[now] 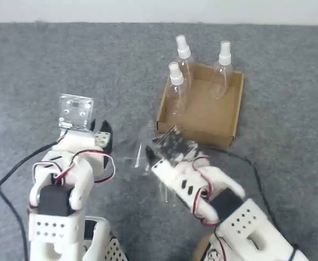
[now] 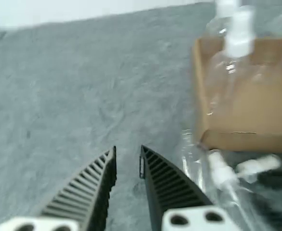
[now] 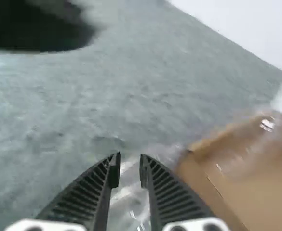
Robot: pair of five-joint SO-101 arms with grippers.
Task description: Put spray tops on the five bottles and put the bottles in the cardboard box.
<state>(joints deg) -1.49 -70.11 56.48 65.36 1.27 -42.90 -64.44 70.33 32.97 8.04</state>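
- We see 3 capped bottles [image 1: 176, 87] standing upright inside the cardboard box [image 1: 239, 106], 2 along its far wall and 1 by its left wall. We judge those finished.
- A 4th bottle [image 1: 146, 145] lies on its side on the carpet, just outside the box's near left corner. It is probably kept low there for handling before it goes in.
- The right gripper [image 1: 152, 155] sits over that bottle; it does not grip it.
- The left gripper [image 1: 105, 137] hovers just beside, narrowly parted and empty, likely placed to assist.
- Grey carpet [image 1: 66, 60] covers the table, and a pale wall [image 1: 148, 11] runs along its far edge.
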